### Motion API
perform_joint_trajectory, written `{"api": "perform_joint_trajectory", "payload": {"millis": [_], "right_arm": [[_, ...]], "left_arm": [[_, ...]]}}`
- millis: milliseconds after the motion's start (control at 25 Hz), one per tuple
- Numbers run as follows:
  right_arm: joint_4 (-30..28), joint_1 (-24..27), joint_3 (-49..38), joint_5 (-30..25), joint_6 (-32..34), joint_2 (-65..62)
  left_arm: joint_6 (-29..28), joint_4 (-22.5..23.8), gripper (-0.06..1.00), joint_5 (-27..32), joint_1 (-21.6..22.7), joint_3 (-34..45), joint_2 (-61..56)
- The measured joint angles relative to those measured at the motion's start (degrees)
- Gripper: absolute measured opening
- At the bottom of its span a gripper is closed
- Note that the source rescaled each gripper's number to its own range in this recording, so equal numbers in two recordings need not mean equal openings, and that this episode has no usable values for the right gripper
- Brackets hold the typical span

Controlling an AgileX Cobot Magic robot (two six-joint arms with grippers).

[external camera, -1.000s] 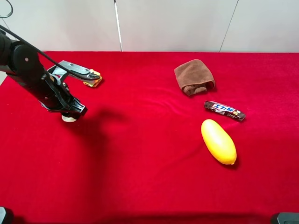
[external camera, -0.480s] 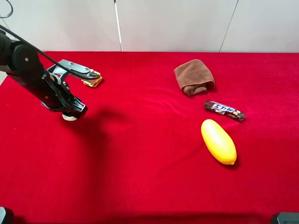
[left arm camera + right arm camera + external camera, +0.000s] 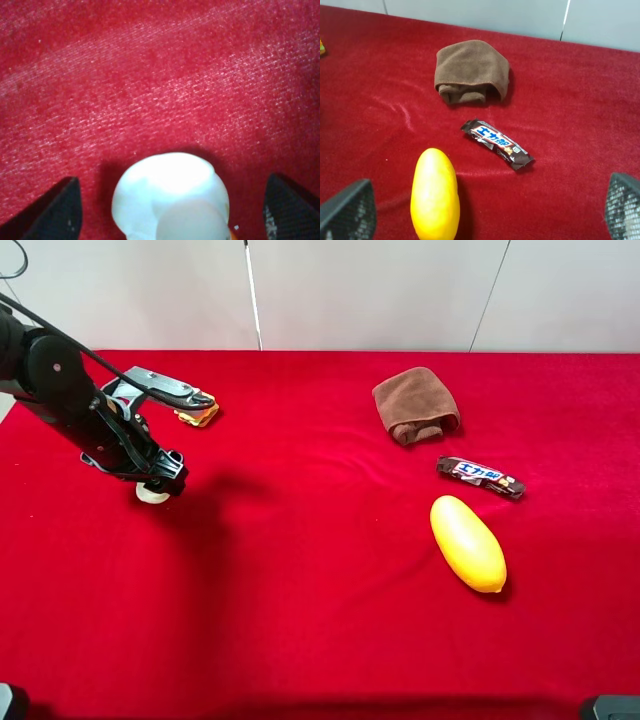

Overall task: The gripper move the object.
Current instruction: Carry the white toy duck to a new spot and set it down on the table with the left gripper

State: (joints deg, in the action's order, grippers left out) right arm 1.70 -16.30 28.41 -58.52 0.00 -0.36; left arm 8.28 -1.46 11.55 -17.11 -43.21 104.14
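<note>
The object (image 3: pixel 151 495) is a small cream-white rounded lump lying on the red cloth at the left. My left gripper (image 3: pixel 161 478) hangs just over it on the dark arm. In the left wrist view the object (image 3: pixel 170 192) lies between the two black fingertips (image 3: pixel 60 210), which stand wide apart with a gap to it on both sides. The gripper (image 3: pixel 175 212) is open and holds nothing. My right gripper (image 3: pixel 485 210) is open and empty; only its two fingertips (image 3: pixel 347 210) show, low over the cloth near the yellow fruit.
An orange-yellow toy sandwich (image 3: pixel 197 413) lies behind the left arm. On the right are a folded brown cloth (image 3: pixel 415 404), a wrapped chocolate bar (image 3: pixel 480 477) and a large yellow oval fruit (image 3: pixel 467 543). A pale wall backs the table.
The left gripper has opened. The object stays on the cloth.
</note>
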Motion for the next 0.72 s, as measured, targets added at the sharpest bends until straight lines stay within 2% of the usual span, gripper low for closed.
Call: {"api": "perform_joint_trajectory", "payload": {"millis": [80, 200, 280, 440, 720], "right_arm": [[0.00, 0.00, 0.00, 0.00, 0.00, 0.00], [0.00, 0.00, 0.00, 0.05, 0.00, 0.00], [0.00, 0.00, 0.00, 0.05, 0.00, 0.00], [0.00, 0.00, 0.00, 0.05, 0.00, 0.00], [0.00, 0.00, 0.00, 0.05, 0.00, 0.00]], "left_arm": [[0.00, 0.00, 0.60, 0.00, 0.00, 0.00, 0.00], [0.00, 0.00, 0.83, 0.00, 0.00, 0.00, 0.00], [0.00, 0.00, 0.93, 0.00, 0.00, 0.00, 0.00], [0.00, 0.00, 0.99, 0.21, 0.00, 0.00, 0.00], [-0.11, 0.00, 1.00, 1.83, 0.00, 0.06, -4.19]]}}
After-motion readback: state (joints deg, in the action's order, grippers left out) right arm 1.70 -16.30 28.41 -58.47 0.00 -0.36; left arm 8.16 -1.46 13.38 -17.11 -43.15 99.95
